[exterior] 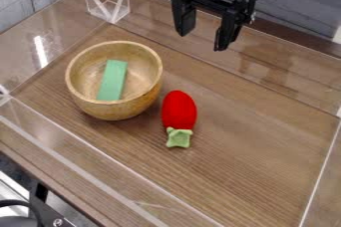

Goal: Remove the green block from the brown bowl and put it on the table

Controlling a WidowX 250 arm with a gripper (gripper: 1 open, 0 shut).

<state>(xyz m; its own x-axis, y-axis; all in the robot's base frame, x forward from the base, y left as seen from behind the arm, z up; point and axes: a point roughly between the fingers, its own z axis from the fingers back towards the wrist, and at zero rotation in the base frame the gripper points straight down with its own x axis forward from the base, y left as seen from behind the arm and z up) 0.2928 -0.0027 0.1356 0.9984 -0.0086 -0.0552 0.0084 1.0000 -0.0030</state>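
Block (115,80) in the bowl (94,105) looks light and stiff; pinch across its narrow width. Gripper (201,30) jaws wide open, empty.

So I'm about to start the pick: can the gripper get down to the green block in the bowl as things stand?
Probably yes. The gripper hangs open above the table, the green block lies uncovered in the brown bowl, and nothing stands between them.
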